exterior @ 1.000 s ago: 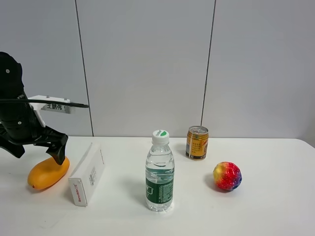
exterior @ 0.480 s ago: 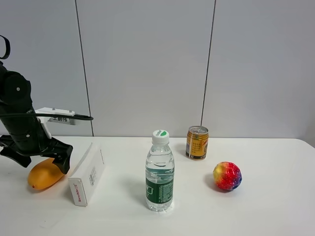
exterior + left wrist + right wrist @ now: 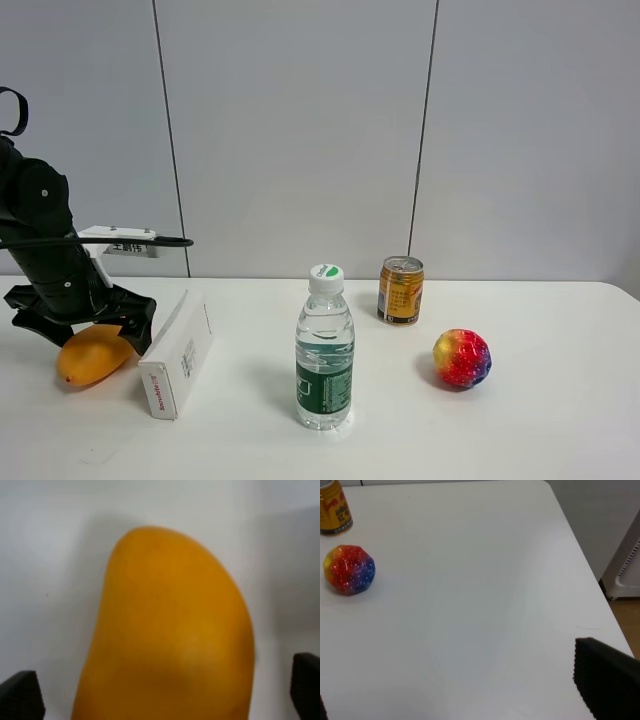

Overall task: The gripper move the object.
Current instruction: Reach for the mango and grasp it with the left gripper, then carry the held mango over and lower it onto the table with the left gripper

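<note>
The object, a smooth orange-yellow mango (image 3: 88, 357), lies on the white table at the far left, just left of a white box (image 3: 180, 350). My left gripper (image 3: 84, 322), a black claw, is open and sits low over the mango with one finger on each side. In the left wrist view the mango (image 3: 170, 630) fills the picture, and the black fingertips (image 3: 20, 695) show at the two lower corners, apart from it. My right gripper (image 3: 465, 700) is open and empty above bare table; one finger (image 3: 605, 680) shows at the edge. It is out of the exterior view.
A water bottle (image 3: 325, 350) stands at the middle front. A golden can (image 3: 400, 290) stands behind it to the right, and a red-yellow-blue ball (image 3: 461, 358) lies right of the bottle. The table's right edge (image 3: 585, 565) shows in the right wrist view.
My left arm has come down and its open fingers now straddle the mango more closely. The mango has barely shifted. Nothing else has moved.
</note>
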